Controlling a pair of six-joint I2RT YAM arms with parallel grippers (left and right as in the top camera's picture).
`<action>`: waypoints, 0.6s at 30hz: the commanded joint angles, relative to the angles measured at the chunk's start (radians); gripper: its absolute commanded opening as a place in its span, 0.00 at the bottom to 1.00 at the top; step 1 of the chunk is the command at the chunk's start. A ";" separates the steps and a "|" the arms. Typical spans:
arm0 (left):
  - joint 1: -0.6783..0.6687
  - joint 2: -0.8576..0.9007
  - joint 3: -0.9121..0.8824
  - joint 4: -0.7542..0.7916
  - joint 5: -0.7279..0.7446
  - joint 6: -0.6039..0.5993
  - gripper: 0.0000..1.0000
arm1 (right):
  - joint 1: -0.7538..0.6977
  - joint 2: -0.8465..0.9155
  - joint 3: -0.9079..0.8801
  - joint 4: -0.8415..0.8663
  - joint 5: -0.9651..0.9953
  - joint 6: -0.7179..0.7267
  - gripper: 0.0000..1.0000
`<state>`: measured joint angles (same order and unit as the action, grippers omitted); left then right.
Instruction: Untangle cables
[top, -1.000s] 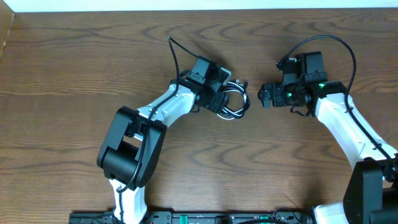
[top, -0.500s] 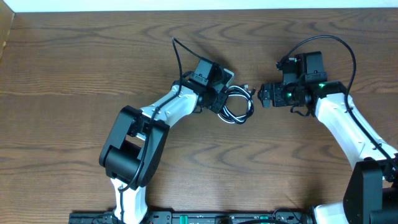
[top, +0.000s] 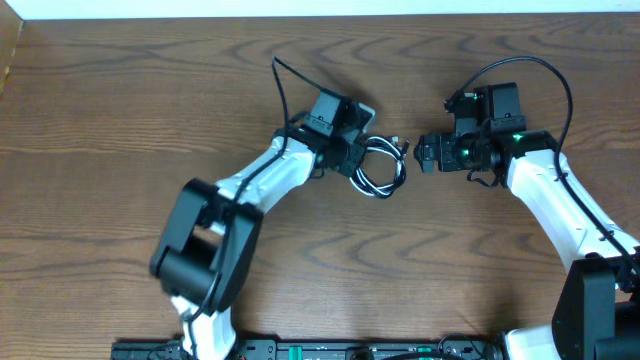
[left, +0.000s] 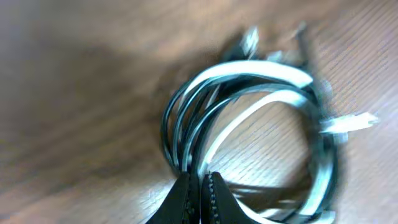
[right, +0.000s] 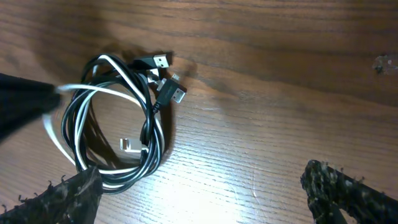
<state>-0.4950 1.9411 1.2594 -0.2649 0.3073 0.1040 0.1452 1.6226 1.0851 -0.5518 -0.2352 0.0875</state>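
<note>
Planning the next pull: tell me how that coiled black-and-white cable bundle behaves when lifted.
Probably floppy: the cable bundle is thin cords in loose loops, so it should sag. Likely light, being so thin. The plug ends stick out and may snag on the loops.

Dark brown wood-grain table (top: 120, 100), a pale strip (top: 300, 6) along its far edge.

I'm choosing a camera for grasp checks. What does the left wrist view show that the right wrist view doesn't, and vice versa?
Left wrist only: the left gripper in clear view, tips pinched shut on the cables. Right wrist only: the right gripper open, fingers wide apart, and the plugs in sharp focus. Both: the black and white cables looped together on the table.
</note>
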 joint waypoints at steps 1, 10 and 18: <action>-0.001 -0.151 0.022 0.001 -0.032 -0.014 0.08 | -0.002 0.001 -0.006 -0.006 -0.004 0.002 0.99; -0.001 -0.367 0.024 0.001 -0.032 -0.017 0.07 | -0.001 0.001 -0.006 -0.008 -0.053 0.002 0.99; 0.000 -0.453 0.024 -0.012 -0.056 -0.020 0.07 | -0.001 0.001 -0.006 -0.008 -0.091 0.002 0.99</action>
<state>-0.4946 1.5047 1.2594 -0.2657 0.2813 0.1005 0.1455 1.6226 1.0851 -0.5591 -0.2985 0.0875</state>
